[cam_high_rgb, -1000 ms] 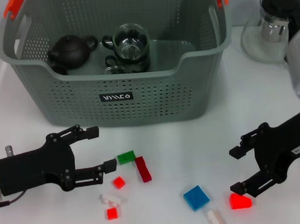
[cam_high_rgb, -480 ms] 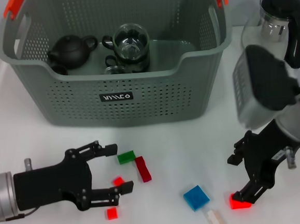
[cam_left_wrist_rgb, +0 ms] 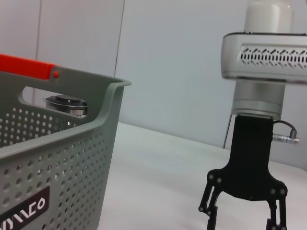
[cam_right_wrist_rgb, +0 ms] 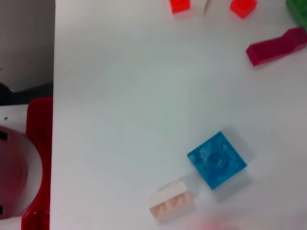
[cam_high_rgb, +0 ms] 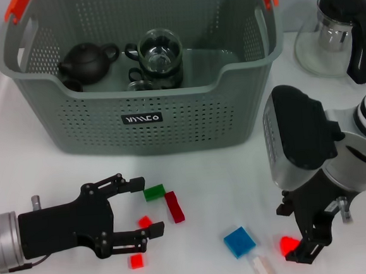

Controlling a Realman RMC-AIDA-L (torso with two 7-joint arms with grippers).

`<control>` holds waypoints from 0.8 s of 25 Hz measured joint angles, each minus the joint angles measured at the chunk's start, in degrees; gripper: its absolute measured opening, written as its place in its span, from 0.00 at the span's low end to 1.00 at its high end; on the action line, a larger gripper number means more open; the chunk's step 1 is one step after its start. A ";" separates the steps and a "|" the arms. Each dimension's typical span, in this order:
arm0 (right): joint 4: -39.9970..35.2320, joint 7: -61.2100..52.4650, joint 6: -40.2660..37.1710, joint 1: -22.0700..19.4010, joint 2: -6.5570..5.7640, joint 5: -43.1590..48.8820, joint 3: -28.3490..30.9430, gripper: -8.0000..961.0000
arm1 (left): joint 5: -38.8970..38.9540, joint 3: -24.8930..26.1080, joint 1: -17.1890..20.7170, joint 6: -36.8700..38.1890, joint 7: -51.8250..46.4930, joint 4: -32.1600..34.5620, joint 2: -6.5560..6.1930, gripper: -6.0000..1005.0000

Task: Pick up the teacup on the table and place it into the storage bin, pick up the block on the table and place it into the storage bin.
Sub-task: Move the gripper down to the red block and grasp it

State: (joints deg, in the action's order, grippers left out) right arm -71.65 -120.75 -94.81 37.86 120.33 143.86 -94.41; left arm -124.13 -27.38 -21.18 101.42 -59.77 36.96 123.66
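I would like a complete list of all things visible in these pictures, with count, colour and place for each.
storage bin: 1, grey-green with orange handle pieces, back of the table
teapot: 1, black, inside the bin
glass cups: at least 2, clear, inside the bin
glass kettle: 1, clear with black lid and handle, back right
green block: 1, beside the dark red block
small red blocks: 2, by the left hand
blue block: 1, front centre
pale block: 1, near the blue one
red block: 1, at the right hand
left hand: black, open, front left
right hand: black, open, front right
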 joint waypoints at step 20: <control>0.14 -1.67 2.82 0.43 0.17 2.74 -8.35 0.89 | 0.21 1.81 0.09 -0.57 -0.88 -0.77 0.00 0.90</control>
State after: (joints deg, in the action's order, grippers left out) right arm -71.51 -122.42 -92.00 38.29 120.49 146.60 -102.76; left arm -123.92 -25.57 -21.09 100.85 -60.64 36.19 123.66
